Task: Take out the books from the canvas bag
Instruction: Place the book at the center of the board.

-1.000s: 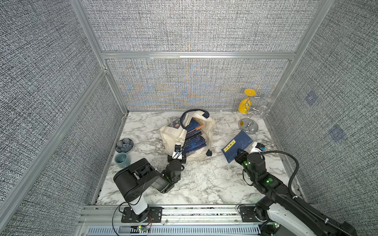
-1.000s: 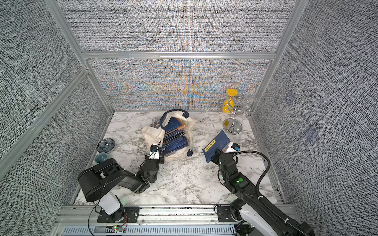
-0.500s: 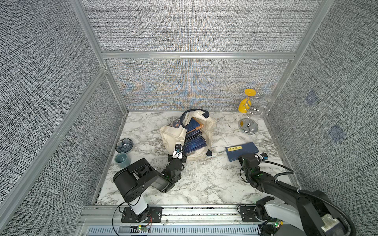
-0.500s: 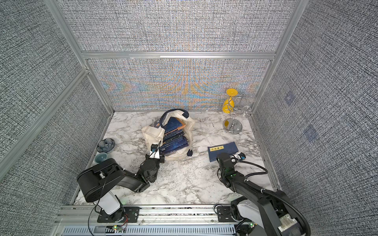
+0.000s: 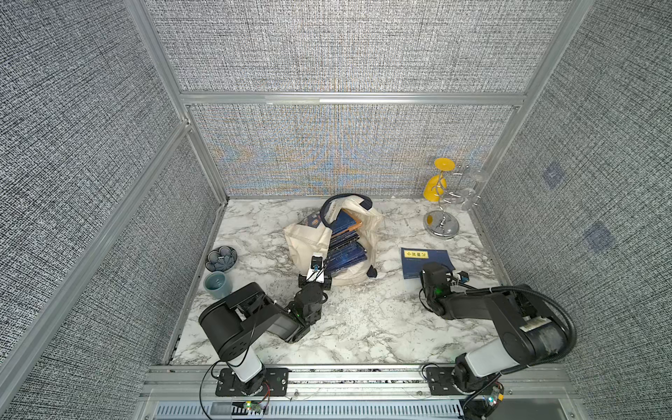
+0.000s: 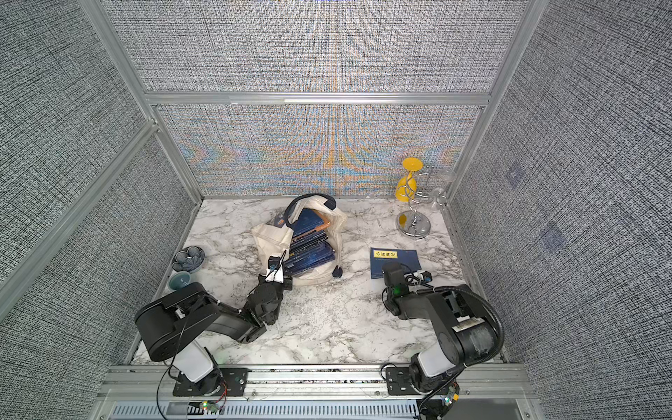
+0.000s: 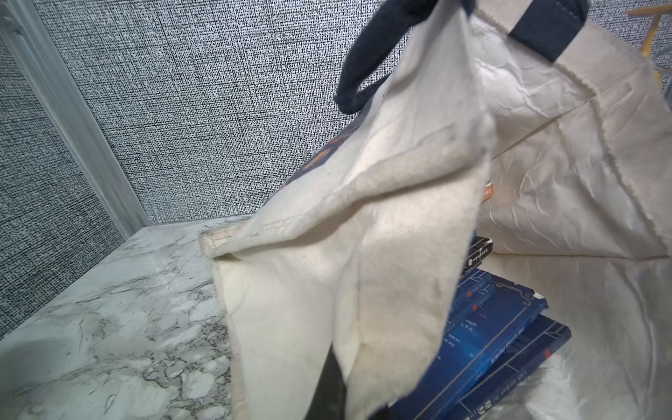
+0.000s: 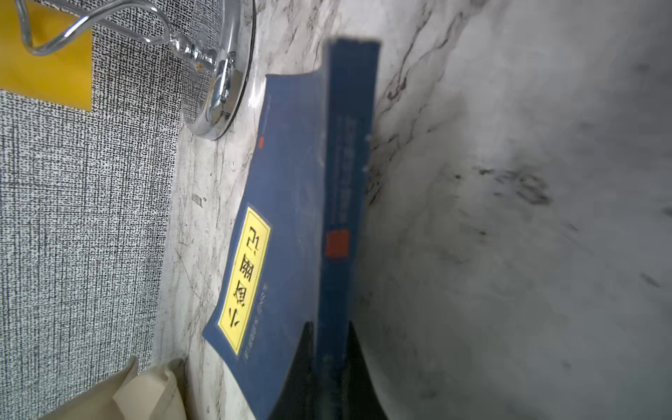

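canvas bag (image 5: 304, 240) rim clamped by left gripper (image 5: 315, 268) | yellow-labelled book (image 5: 434, 259), right of bag, clamped by right gripper (image 8: 329, 363)

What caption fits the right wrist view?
Right gripper shut on the spine edge of a navy book lying on the marble table.

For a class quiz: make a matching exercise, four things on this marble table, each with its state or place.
1 navy book with yellow label
2 cream canvas bag
3 small teal ceramic cup
4 chrome wire stand

A beside blue flower-patterned dish
B clamped by right gripper
C holding yellow glass
D pinched by left gripper

Pairs: 1-B, 2-D, 3-A, 4-C
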Controlling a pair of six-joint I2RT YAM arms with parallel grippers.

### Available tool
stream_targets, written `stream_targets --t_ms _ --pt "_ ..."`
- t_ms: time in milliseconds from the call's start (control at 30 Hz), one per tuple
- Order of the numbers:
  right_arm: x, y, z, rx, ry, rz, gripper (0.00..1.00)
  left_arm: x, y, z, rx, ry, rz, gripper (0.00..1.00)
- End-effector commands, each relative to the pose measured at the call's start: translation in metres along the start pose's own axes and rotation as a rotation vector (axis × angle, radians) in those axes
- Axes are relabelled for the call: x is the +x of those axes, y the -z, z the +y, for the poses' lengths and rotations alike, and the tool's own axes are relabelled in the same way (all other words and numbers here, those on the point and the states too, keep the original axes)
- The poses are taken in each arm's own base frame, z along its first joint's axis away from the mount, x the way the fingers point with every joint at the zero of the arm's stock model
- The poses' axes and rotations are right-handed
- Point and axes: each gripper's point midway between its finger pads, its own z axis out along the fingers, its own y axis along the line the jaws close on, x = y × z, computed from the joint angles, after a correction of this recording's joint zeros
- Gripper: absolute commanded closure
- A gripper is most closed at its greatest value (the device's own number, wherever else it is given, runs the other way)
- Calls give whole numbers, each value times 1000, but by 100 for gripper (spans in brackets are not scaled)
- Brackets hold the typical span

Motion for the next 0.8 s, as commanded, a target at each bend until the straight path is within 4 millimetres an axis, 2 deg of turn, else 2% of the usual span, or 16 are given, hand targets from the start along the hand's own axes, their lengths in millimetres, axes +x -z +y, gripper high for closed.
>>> stream_targets --t_ms 0,200,467,633,767 --pt "4 -5 5 -36 6 32 97 -10 0 0 3 24 -34 100" --pt "4 -2 8 11 76 73 84 -10 -1 -1 5 23 -34 100" --pt "-2 12 11 50 162 114 34 -11 0 0 3 17 -35 100" --pt "5 23 15 38 187 195 23 -12 1 0 5 24 -38 100" --pt "10 47 37 -24 232 245 21 -11 1 0 9 27 -37 100"
